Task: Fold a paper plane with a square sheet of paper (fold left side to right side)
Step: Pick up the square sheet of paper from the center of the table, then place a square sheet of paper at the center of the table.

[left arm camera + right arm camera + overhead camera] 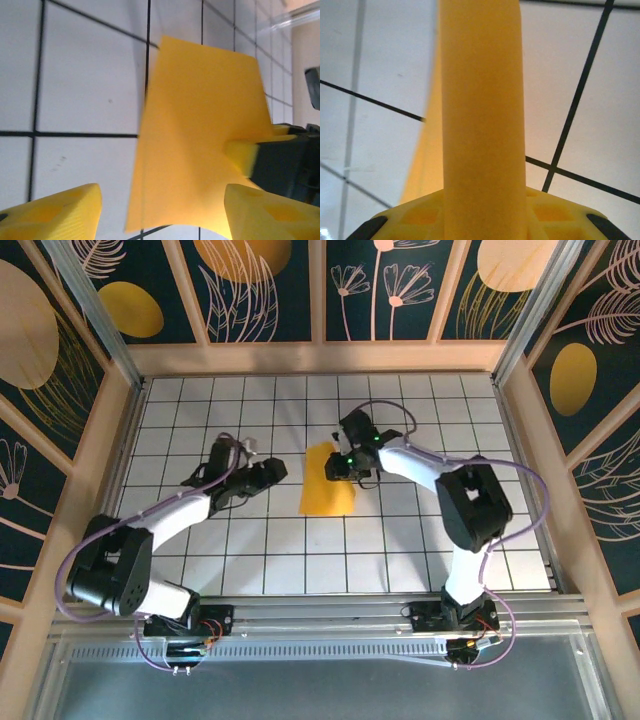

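Now, at the middle of the white black-gridded tabletop [200, 550]: thin orange-yellow paper sheet [328, 482], held up off the tabletop and bending, narrower than tall from above, but a single sheet, not folded over. Right gripper [349, 466] at the sheet's right edge near the far corner, jaws closing on that edge, 1 yellow finger [244, 156] resting on top of the paper in the left wrist view, the other hidden beneath. Left gripper [276, 472] just beside the sheet's left edge, apart from it, jaws spread wide with nothing between, 2 yellow fingers [55, 212] hovering just left of the paper. Judged as handling the unfolded sheet in the air: take hold with the right, left open beside it. To do it well, keep the right pinch firm and low and avoid tugging, given thin paper and an easy slide. Once the sheet is laid down and folded, bring the left fingers down onto the folded left edge, preferably closed for a flat pressing face, then sweep along that edge from 1 end to the other in a single steady stroke. Press straight down before moving sideways, to avoid pushing the fold toward the right hand and buckling it. Check the corners for alignment before letting go on the right.
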Available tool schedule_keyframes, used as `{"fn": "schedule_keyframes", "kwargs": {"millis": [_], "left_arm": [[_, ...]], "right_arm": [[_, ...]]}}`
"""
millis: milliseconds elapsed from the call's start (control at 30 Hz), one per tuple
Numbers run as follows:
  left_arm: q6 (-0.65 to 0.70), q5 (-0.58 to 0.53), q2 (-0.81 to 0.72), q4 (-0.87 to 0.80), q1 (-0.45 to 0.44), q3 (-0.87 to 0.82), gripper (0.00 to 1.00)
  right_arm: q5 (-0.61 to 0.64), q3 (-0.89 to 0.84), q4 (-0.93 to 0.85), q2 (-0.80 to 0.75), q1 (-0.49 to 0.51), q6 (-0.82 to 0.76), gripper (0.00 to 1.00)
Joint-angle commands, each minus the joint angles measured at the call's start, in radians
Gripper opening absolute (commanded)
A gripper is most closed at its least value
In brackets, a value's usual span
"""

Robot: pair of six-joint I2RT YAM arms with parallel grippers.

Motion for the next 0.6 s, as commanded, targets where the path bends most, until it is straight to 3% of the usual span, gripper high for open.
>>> {"fn": "schedule_keyframes", "kwargs": {"millis": [0,267,567], "left_arm": [[0.015,0.16,-0.089,0.182,0.062,-0.075,0.75],[-0.007,0.401,-0.226,0.623,0.092,-0.153,0.95],[0.003,0.578,-0.231,0.756,0.092,-0.061,0.99]], "right_arm": [[-0.17,-0.035,0.084,-0.135,-0.049,0.005,0.3],[-0.496,-0.067,0.188,-0.373,-0.137,-0.013,0.26],[-0.781,-0.047,0.319,-0.476,-0.103,0.059,0.24]]}}
